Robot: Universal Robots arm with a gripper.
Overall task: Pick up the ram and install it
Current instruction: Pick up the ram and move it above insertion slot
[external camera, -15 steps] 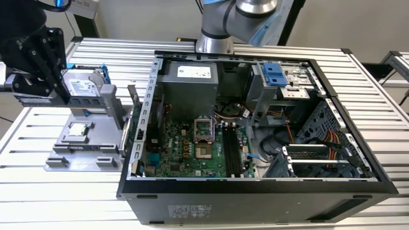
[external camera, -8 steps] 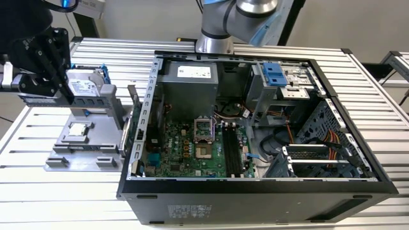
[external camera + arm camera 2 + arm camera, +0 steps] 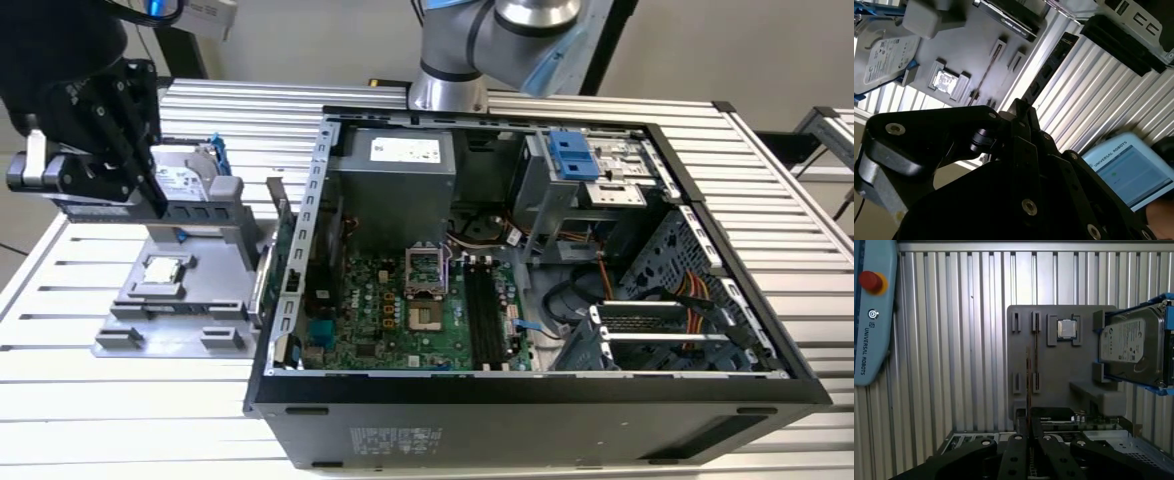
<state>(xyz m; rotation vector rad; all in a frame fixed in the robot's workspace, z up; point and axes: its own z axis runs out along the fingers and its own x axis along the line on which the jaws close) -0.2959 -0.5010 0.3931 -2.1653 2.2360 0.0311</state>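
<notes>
The ram (image 3: 1028, 385) shows edge-on as a thin strip in the first wrist view, and it runs in between my gripper's fingers (image 3: 1017, 442). My gripper (image 3: 1029, 434) is shut on it, above the grey holder plate (image 3: 1054, 370). In the second wrist view the ram (image 3: 985, 75) is a thin line over the same plate. In the exterior view my gripper (image 3: 150, 195) hangs high over the holder at the exterior view's left. The open computer case (image 3: 287, 385) stands to its right. The black motherboard slots (image 3: 483, 315) inside the case have nothing in them.
The holder carries a silver hard drive in a blue frame (image 3: 1129, 345) and a small square chip (image 3: 1066, 329). A green narrow board (image 3: 276, 205) stands on edge between holder and case. A teach pendant (image 3: 871, 315) lies on the slatted table (image 3: 944, 390).
</notes>
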